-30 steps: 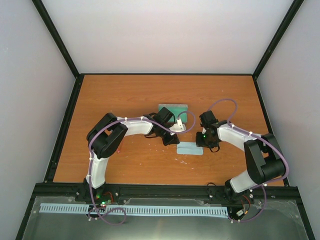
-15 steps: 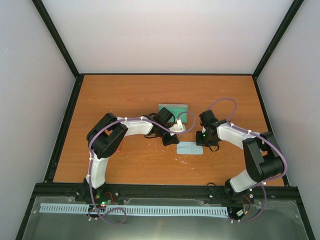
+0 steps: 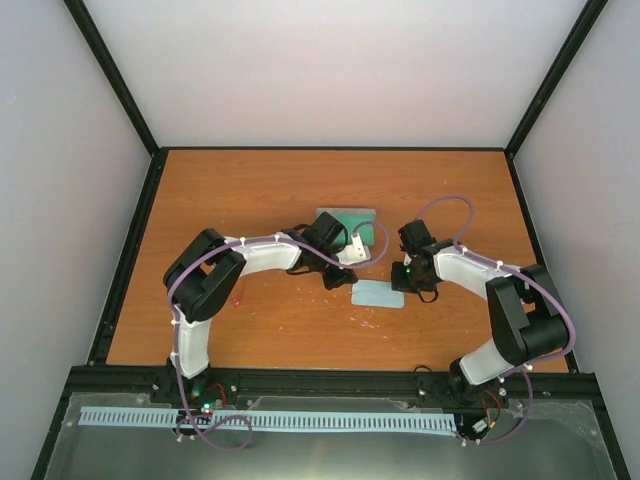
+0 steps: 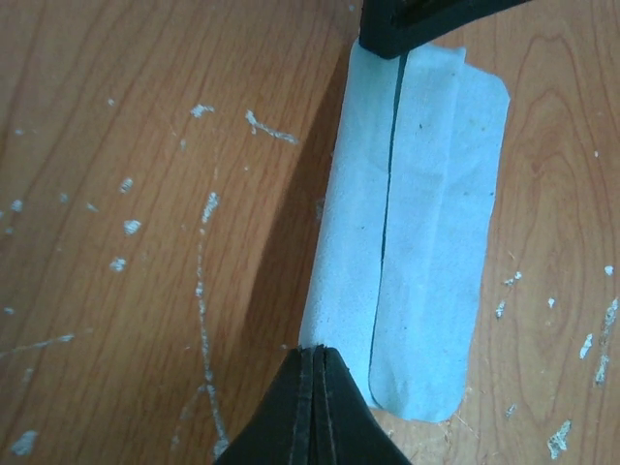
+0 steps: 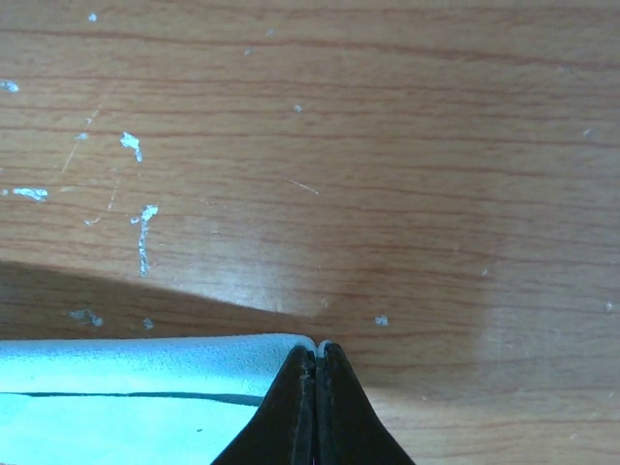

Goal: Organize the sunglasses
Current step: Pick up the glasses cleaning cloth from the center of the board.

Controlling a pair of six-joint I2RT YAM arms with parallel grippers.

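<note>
The sunglasses are hidden in every view. A light blue cloth (image 3: 378,295) lies folded on the wooden table between the two arms. My left gripper (image 3: 350,283) is shut on the cloth's left end, its black tips (image 4: 318,351) pinching the raised fold of the cloth (image 4: 417,242). My right gripper (image 3: 406,288) is shut on the opposite end, with a sliver of cloth (image 5: 126,387) caught between its closed tips (image 5: 317,347). The right gripper's black finger (image 4: 407,24) shows at the top of the left wrist view.
An open grey case with green lining (image 3: 346,219) lies just behind the cloth, partly covered by the left wrist. The orange-brown tabletop (image 3: 250,190) is scuffed with white marks and bounded by black frame rails (image 3: 130,250) and white walls.
Both grippers have closed onto the ends of the cloth. The left arm's elbow has swung to the left while its wrist stayed by the cloth.
</note>
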